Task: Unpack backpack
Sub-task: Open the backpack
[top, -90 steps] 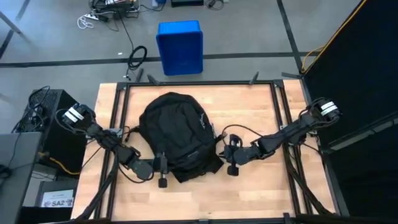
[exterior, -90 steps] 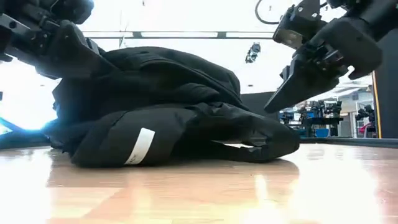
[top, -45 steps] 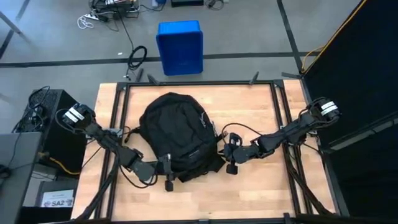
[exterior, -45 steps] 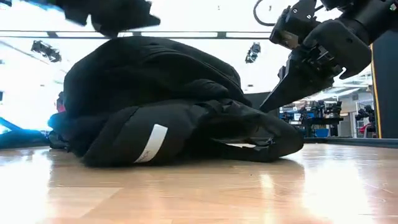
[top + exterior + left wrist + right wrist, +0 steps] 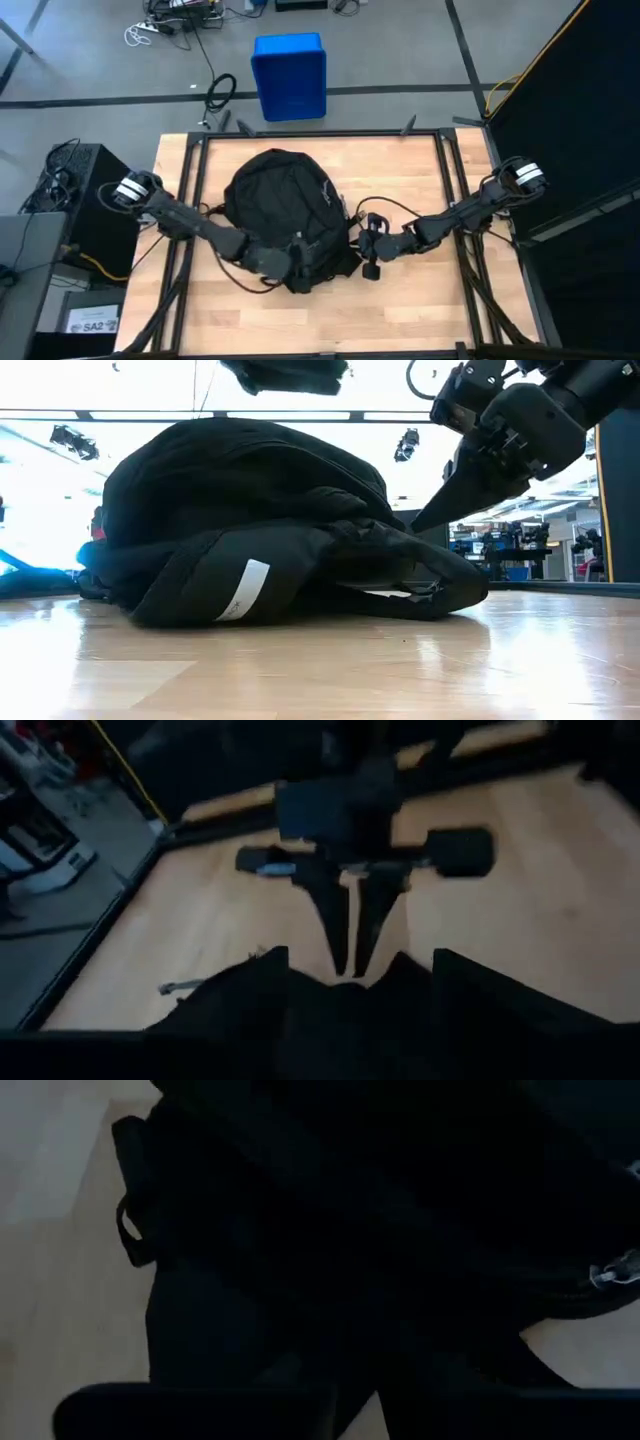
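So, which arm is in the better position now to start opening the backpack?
Probably the left. In the high view the left gripper is over the backpack at its near end, while the right gripper sits at its side edge, fingers pointing at the fabric. A zipper pull is visible at the right edge of the right wrist view.
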